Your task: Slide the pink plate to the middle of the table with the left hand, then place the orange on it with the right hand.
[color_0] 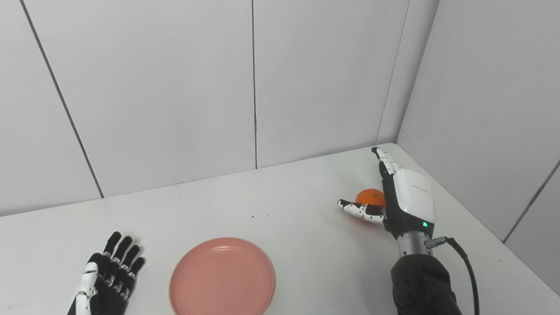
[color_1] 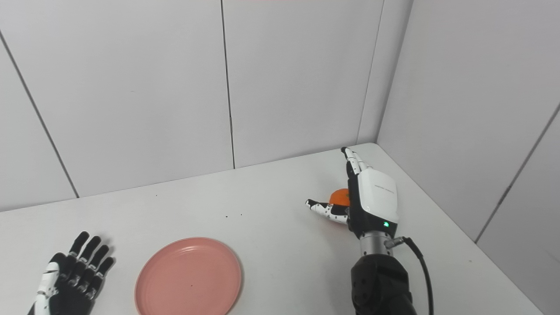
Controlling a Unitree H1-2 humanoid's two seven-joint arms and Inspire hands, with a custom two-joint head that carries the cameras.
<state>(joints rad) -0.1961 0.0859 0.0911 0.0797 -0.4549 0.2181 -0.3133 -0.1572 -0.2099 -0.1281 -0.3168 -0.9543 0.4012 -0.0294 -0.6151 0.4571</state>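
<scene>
In the left eye view, the pink plate (color_0: 222, 276) is seen on the counter (color_0: 297, 192) near its front edge; the left hand (color_0: 108, 275) is rested beside it, fingers spread, empty. In the right eye view, the orange (color_1: 340, 197) is flanked by the unclosed right hand (color_1: 367, 197), seemingly readied for grasping.

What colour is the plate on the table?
The plate is pink, plain with no pattern. It shows best in the left eye view.

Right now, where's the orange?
The orange sits on the table's right side, beside the open right hand's palm, well right of the pink plate.
</scene>
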